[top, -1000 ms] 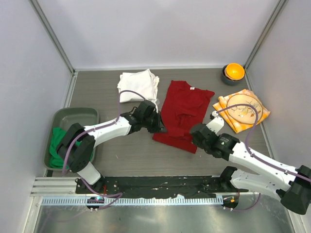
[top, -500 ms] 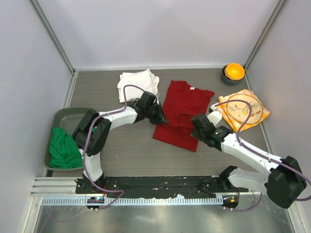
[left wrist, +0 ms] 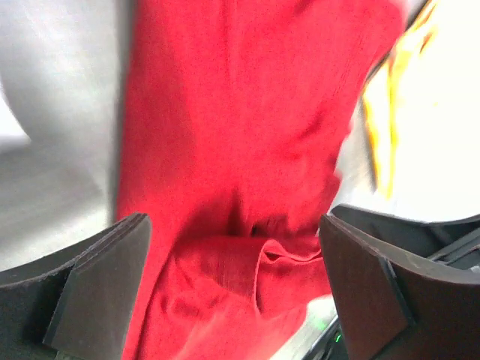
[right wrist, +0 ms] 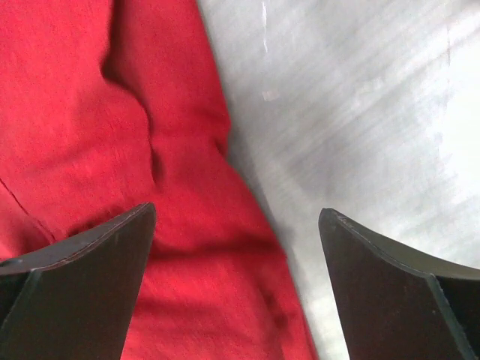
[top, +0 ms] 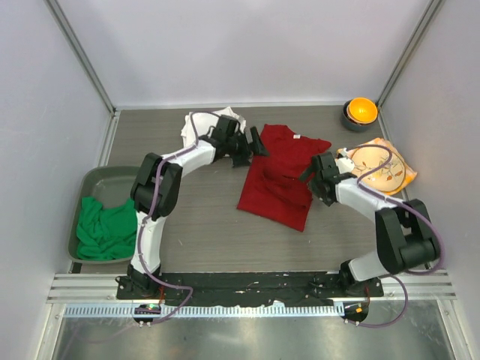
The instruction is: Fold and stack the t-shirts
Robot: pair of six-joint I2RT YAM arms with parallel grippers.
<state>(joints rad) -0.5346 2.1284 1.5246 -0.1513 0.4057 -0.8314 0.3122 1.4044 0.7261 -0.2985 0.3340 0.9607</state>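
With left fingers (left wrist: 90, 300) and right fingers (right wrist: 67, 289) spread wide and empty, the red t-shirt (top: 274, 187) is best pinched at matching edges

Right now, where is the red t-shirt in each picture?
Top external: the red t-shirt lies near the middle of the table.
Left wrist: the red t-shirt fills the middle, from top to bottom.
Right wrist: the red t-shirt covers the left side.
Shared landmark: the grey table, bare right beside the shirt in every view, on the left in the left wrist view and on the right in the right wrist view.
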